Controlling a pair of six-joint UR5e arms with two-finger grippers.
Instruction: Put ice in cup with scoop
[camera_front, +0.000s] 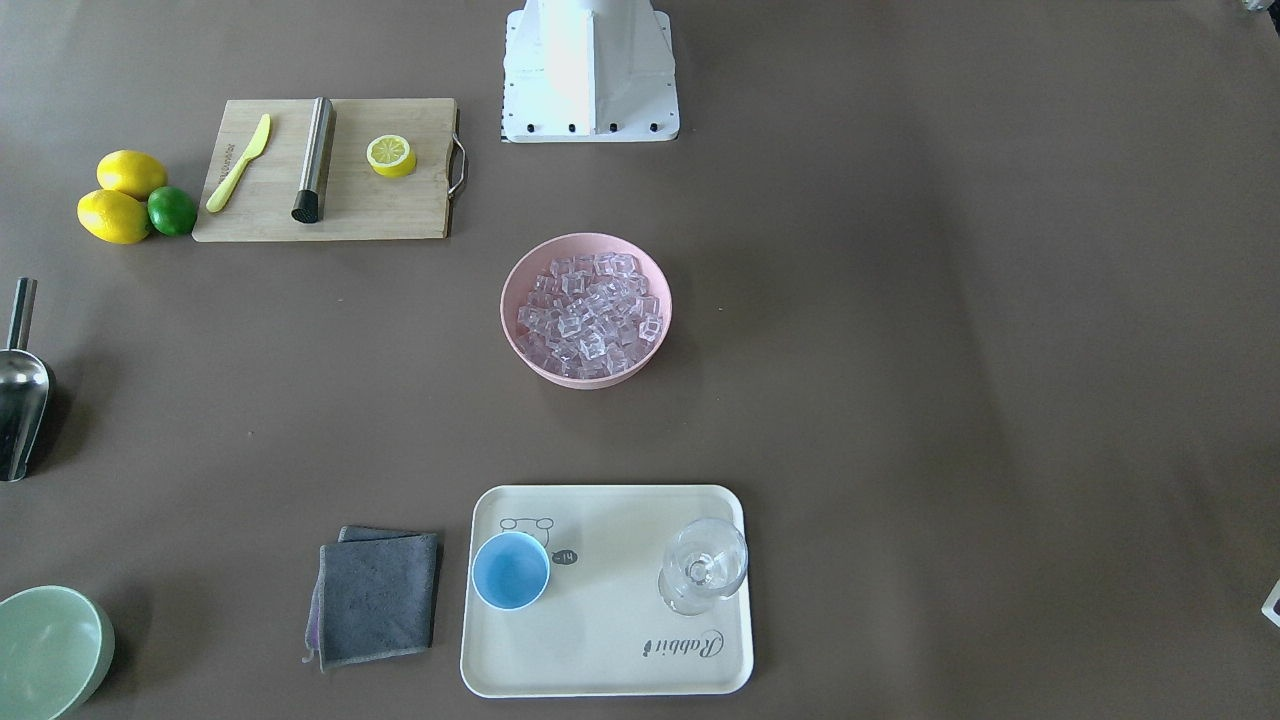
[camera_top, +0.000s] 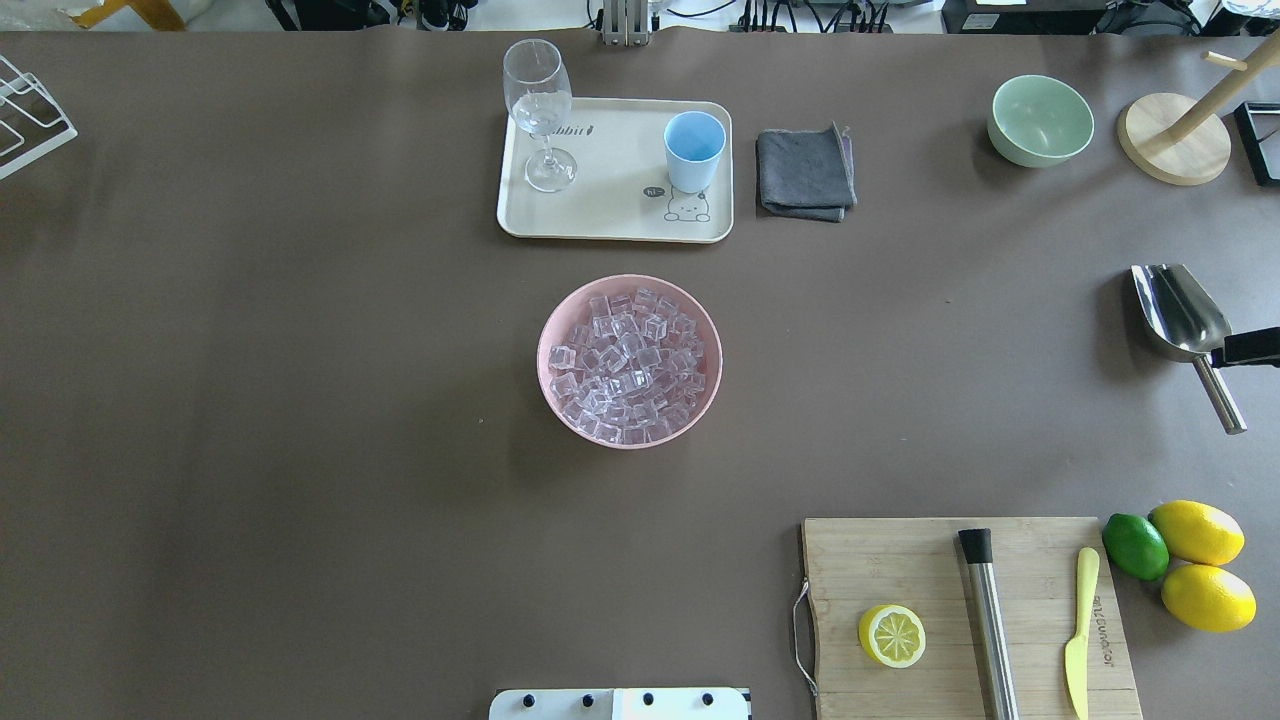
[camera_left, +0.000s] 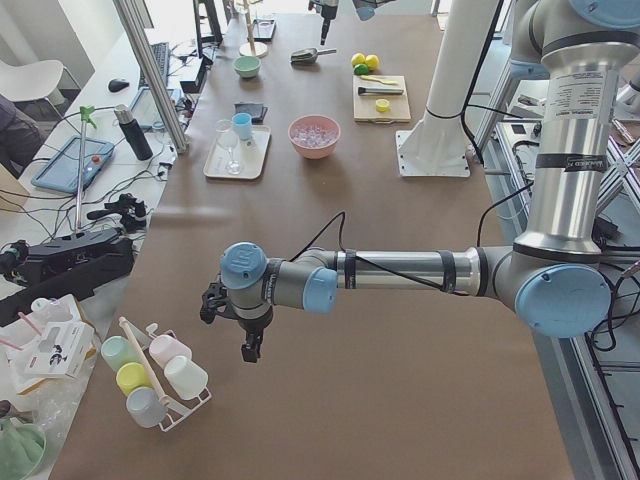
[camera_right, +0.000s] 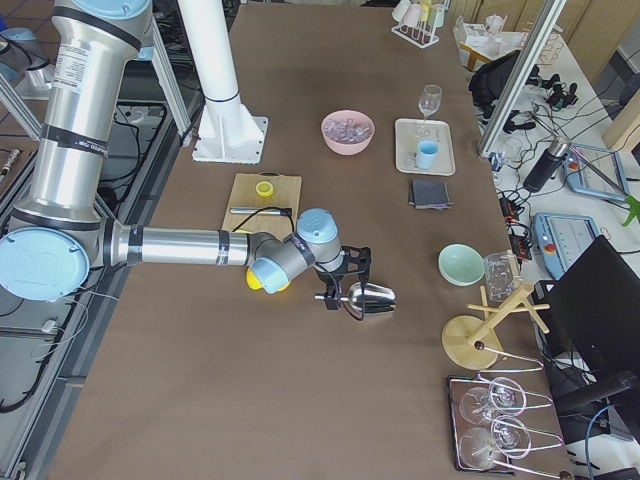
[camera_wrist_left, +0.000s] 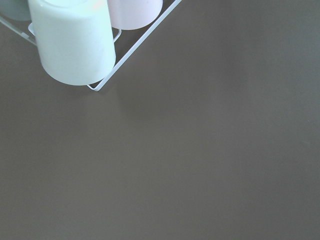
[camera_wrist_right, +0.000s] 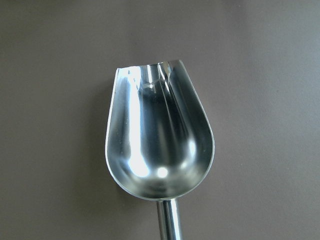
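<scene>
The right gripper (camera_right: 338, 288) hangs right over the handle of the scoop (camera_top: 1180, 315), near the table's (camera_top: 300, 400) right-hand end. In the overhead view a black part of it crosses the spot where the handle meets the trough. Its fingers do not show clearly in any view, so I cannot tell how far open they are or whether they grip the handle. Its own wrist camera shows only the trough, hollow side up and with nothing in it, with the handle running out at the bottom edge.

The left gripper (camera_left: 248, 345) points down above bare table near the left-hand end, beside a wire rack (camera_left: 150, 375) of upturned tumblers. It appears only in the side view, so I cannot tell how its fingers stand. Nothing is seen in them. Its wrist camera shows a white tumbler (camera_wrist_left: 75, 42) on the rack's corner.

The ice (camera_top: 628, 365) is heaped in a pink bowl (camera_top: 630, 440) at the middle of the table. The cup (camera_top: 694, 150) stands upright on a cream tray (camera_top: 610, 210) at the far edge, well apart from the scoop. A wine glass (camera_top: 540, 110) stands at the tray's other end.

The tray carries the word "Rabbit" in script, a small animal drawing and a dark bubble reading "hi~". The cutting board (camera_top: 900, 560) has a brand mark along one edge, too small to read.
</scene>
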